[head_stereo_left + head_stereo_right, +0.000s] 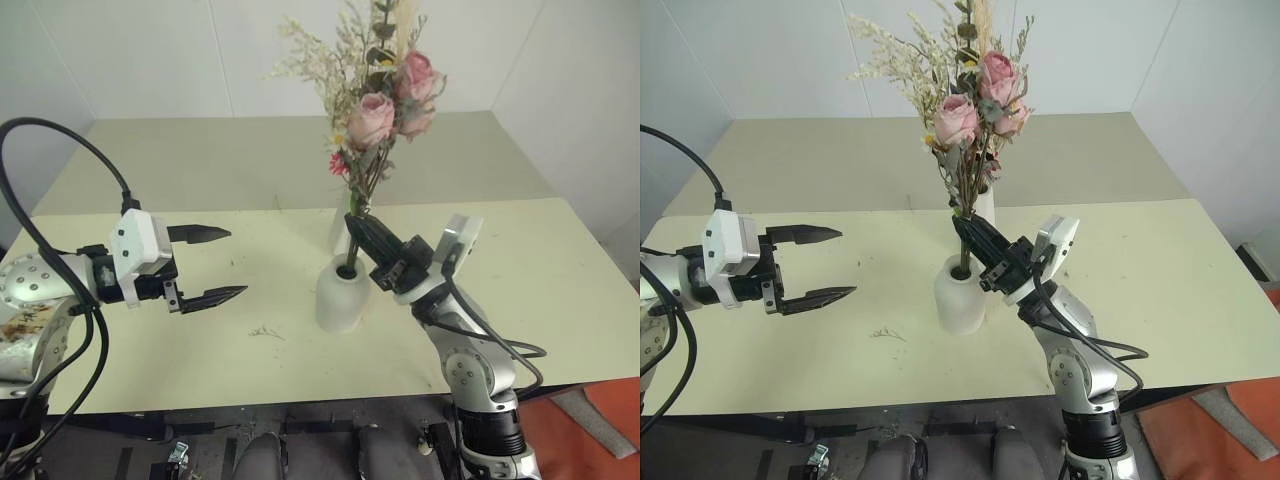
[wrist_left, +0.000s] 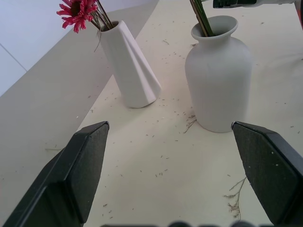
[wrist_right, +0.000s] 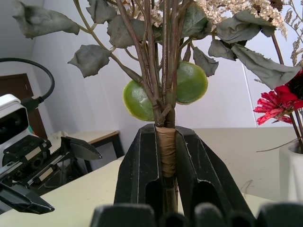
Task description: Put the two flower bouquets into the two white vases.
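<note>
— What stands left of the short vase (image 1: pixel 342 295)?
— The left gripper (image 1: pixel 212 265), fingers spread and empty.
— And at the vase itself?
— The rose bouquet's (image 1: pixel 385 100) stems enter its mouth, pinched by the right gripper (image 1: pixel 366 240); behind it, the tall vase (image 2: pixel 129 66) holds the daisy bouquet (image 2: pixel 78 10).

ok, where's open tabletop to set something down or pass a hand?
Free: the table right of the right gripper, and the near strip under the open left gripper. Crowded: centre, where the short vase and tall vase stand close, rose bouquet clamped above.
</note>
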Action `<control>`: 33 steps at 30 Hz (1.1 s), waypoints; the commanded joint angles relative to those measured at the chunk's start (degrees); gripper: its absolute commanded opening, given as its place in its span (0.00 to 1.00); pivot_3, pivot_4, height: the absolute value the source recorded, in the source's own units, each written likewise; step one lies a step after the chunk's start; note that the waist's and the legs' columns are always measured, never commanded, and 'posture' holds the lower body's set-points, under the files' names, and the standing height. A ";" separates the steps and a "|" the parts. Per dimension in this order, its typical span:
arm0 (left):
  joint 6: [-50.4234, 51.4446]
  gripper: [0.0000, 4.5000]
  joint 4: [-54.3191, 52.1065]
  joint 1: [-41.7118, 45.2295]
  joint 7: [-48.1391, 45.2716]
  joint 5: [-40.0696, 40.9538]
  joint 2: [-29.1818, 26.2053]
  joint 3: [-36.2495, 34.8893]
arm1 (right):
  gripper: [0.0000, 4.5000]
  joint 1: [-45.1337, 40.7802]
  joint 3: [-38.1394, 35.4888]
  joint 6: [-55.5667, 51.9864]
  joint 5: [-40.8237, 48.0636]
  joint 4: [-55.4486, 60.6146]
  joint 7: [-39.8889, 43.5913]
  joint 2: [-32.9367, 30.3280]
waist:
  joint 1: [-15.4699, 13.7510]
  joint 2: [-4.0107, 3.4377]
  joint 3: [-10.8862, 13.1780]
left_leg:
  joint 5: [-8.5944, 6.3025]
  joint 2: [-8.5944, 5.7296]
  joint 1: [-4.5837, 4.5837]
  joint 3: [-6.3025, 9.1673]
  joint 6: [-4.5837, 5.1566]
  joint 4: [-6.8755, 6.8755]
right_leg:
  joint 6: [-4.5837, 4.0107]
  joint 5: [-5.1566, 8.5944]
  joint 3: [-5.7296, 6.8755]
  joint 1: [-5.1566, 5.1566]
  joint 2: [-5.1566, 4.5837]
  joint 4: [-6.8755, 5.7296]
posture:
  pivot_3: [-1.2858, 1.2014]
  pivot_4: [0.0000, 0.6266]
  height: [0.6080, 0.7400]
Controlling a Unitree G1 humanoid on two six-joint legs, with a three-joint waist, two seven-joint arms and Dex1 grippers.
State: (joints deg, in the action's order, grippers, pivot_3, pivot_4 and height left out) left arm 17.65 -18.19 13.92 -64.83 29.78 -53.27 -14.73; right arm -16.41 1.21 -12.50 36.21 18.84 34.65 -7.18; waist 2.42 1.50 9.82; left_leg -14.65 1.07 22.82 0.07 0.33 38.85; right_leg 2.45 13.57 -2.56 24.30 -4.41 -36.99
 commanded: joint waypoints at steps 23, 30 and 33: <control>-1.34 1.00 1.80 3.54 -1.45 0.19 -0.05 0.53 | 0.99 8.57 -1.26 -1.16 6.98 8.44 6.62 -7.89 | -0.04 0.01 0.00 | 0.00 0.00 -0.06 -0.01 0.00 0.01 | 0.01 0.01 -0.01 -0.06 0.01 -0.01 | 0.52 0.24 1.00; -1.04 1.00 1.38 3.05 -1.44 0.42 -0.42 -0.12 | 0.99 13.56 -6.89 -1.45 7.24 8.72 8.47 -14.07 | -0.48 0.01 -0.01 | 0.00 -0.01 -0.01 0.00 0.00 0.01 | 0.01 0.01 0.01 -0.05 -0.01 0.03 | 0.52 0.24 1.00; -0.73 1.00 0.91 1.91 -2.08 0.92 -1.11 -1.19 | 0.99 15.91 -14.63 -3.68 11.24 7.22 11.50 -20.96 | -0.81 0.01 -0.01 | 0.00 -0.02 -0.03 -0.02 0.00 0.05 | 0.02 0.01 0.00 -0.11 -0.02 0.03 | 0.52 0.24 1.00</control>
State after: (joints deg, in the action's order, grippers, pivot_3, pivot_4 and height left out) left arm 17.41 -15.88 16.05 -66.46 29.62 -53.39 -13.87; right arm -0.62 -7.75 -15.59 44.65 25.13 44.62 -25.95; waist 1.61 1.51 9.81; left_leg -14.65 1.05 22.77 0.04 0.34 38.90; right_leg 2.47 13.58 -2.57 24.18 -4.44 -36.95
